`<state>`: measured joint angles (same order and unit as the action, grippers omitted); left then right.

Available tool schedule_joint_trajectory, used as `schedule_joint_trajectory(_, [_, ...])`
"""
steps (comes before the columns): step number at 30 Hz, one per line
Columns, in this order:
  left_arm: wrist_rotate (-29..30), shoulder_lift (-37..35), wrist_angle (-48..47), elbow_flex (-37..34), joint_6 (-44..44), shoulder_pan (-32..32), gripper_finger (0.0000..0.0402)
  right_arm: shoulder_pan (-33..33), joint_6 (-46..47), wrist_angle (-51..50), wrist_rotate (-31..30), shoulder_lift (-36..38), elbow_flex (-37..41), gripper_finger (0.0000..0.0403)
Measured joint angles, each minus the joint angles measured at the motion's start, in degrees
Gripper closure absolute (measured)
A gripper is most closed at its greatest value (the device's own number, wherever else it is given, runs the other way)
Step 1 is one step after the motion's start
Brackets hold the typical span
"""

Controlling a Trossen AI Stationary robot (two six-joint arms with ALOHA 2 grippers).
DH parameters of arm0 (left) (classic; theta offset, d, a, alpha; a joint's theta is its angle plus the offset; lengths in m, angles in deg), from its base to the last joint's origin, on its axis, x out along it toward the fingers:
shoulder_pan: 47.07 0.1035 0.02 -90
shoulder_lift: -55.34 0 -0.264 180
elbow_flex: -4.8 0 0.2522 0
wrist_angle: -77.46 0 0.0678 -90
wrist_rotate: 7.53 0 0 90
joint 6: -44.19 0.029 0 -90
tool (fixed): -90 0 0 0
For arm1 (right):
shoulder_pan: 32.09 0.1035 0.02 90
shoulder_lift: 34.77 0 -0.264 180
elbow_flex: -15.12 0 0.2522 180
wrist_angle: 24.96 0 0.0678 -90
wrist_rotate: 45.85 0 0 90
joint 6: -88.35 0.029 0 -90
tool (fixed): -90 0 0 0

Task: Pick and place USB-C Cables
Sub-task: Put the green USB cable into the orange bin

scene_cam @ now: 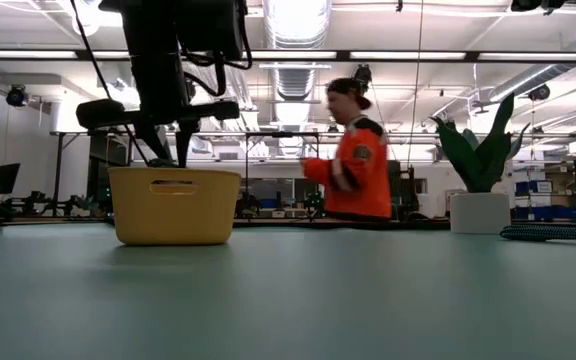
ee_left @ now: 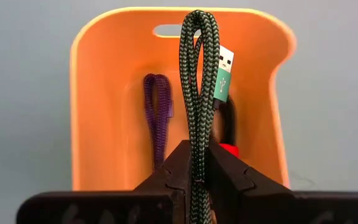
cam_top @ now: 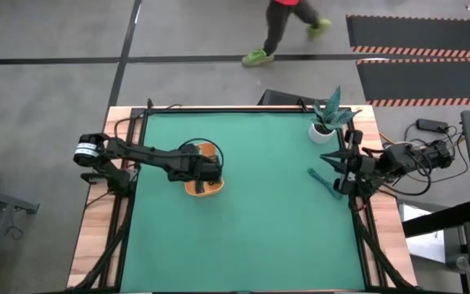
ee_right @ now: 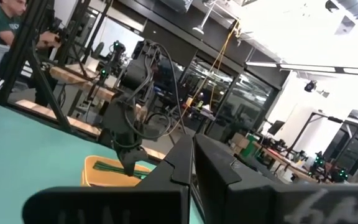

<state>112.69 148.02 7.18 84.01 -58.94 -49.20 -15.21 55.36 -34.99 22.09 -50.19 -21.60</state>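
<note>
The left pincer [ee_left: 194,165] hangs directly over the orange tray [cam_top: 205,189], which stands on the green counter [cam_top: 243,237] left of its middle, toward the left edge. Its two dark fingers [ee_left: 173,171] are clamped on a dark green braided USB-C cable [ee_left: 199,81], folded into a long loop that stands out past the fingertips; a green-shelled plug with a silver tip [ee_left: 224,73] lies against the loop. Inside the tray, a purple folded cable [ee_left: 159,115] rests against the floor near one wall, and a further dark cable with a red part [ee_left: 227,146] shows just beside the held loop, mostly hidden by it. In the low view the tray [scene_cam: 175,205] sits flat on the counter with the left arm coming down into it from above. The right pincer [ee_right: 192,162] waits near the right edge of the counter, its fingers pressed together with nothing between them. Just beside it on the counter lies another dark green cable [cam_top: 323,181], stretched toward the right edge. A small potted plant in a white pot [cam_top: 323,126] stands at the far right corner. Beyond the counter a person in an orange jacket [scene_cam: 360,165] is in the room.
</note>
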Motion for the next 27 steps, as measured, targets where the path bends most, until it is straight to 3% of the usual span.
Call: schedule_joint_trajectory(27, [-0.2,0.0,0.6,-3.6,-1.5,0.2,0.0381,0.0,0.0,-0.4,0.0,0.0,0.0,0.0394])
